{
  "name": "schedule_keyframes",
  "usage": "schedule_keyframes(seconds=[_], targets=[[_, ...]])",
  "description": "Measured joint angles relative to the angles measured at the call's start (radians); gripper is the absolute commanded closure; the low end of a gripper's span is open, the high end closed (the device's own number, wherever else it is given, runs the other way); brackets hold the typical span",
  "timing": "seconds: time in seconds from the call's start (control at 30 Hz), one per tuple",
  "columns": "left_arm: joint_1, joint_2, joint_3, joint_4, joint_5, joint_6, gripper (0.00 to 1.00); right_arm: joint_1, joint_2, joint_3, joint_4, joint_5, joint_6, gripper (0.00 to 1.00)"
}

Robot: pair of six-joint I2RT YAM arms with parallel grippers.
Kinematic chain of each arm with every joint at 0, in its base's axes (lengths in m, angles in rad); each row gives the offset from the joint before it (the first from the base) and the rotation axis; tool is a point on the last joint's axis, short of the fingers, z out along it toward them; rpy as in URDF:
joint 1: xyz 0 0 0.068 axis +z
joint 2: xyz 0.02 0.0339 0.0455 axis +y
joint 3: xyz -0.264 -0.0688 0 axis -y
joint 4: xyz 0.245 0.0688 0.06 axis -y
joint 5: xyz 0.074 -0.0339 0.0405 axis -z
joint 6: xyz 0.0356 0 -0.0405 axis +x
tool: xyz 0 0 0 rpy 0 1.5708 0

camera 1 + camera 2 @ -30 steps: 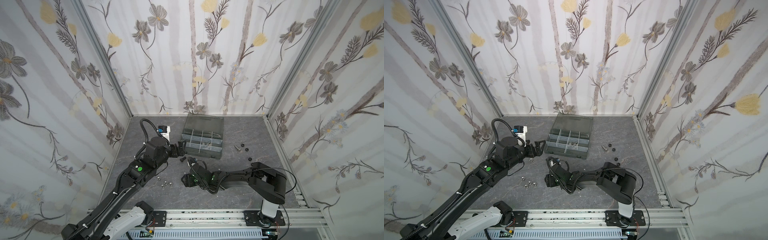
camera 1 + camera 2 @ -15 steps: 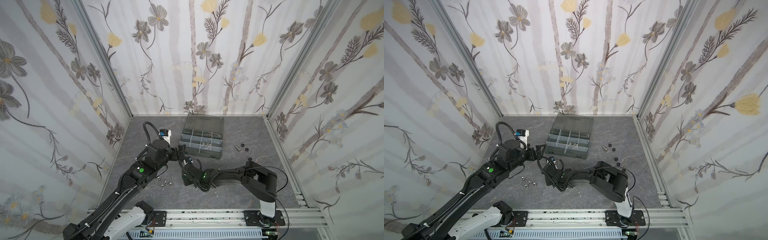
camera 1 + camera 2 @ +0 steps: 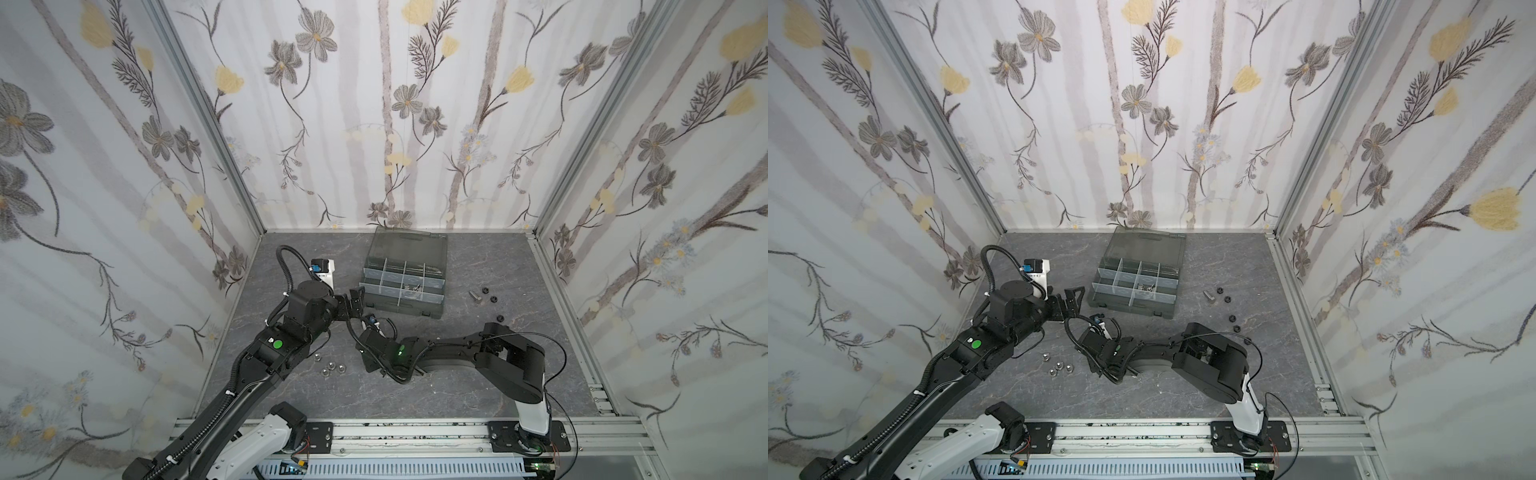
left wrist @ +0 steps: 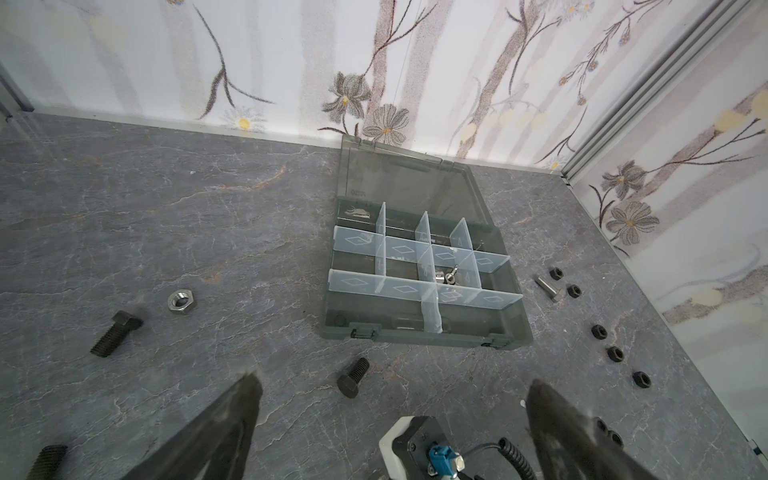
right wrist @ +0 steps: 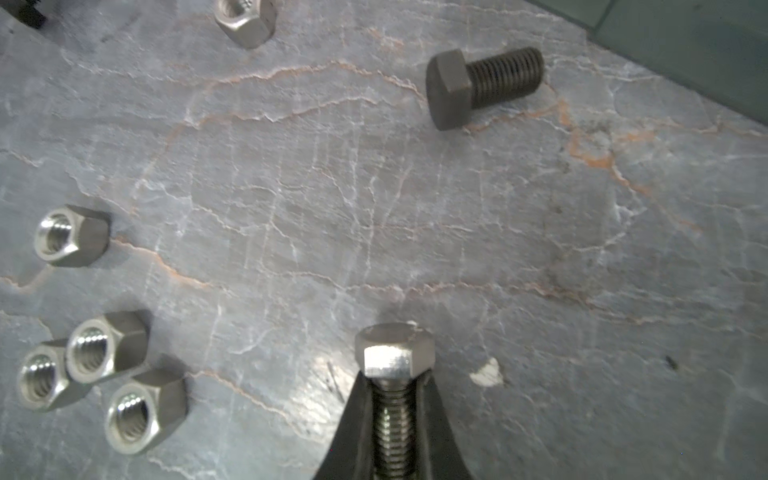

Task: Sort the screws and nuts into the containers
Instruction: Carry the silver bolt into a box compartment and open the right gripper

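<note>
Firmly pinched: right gripper (image 5: 392, 390) clamps the shiny silver bolt (image 5: 395, 353) by its threads.
Hex head pokes out over the veined grey tabletop (image 5: 374, 208); the shank end is cut off, and the left gripper (image 4: 395, 384) gapes wide.

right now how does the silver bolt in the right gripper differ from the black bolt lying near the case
Colour: the silver bolt is shiny steel, the black bolt is dull and dark. State: the silver bolt is clamped by its thread in the shut right gripper; the black bolt lies free on its side on the table, untouched. Both are short hex-head bolts with threaded shanks.
</note>
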Motion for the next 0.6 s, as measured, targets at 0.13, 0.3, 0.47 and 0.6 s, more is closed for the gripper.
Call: schedule_keyframes(seconds=[0.13,0.3,0.47,0.6], targets=[[0.01,0.001,-0.007,0.004,0.0,0.0,0.0,-0.023,-0.047,-0.035,-0.032,-0.017,-0.03,0.97],[0.023,0.012,-0.009,0.006,0.003,0.0,0.0,-0.087,-0.141,-0.084,-0.029,-0.079,-0.06,0.97],[0.037,0.027,-0.011,0.006,0.009,0.0,0.0,-0.2,-0.238,-0.128,-0.011,-0.156,-0.087,0.97],[0.05,0.049,-0.012,0.006,0.015,0.0,0.0,-0.276,-0.281,-0.133,-0.006,-0.209,-0.12,0.97]])
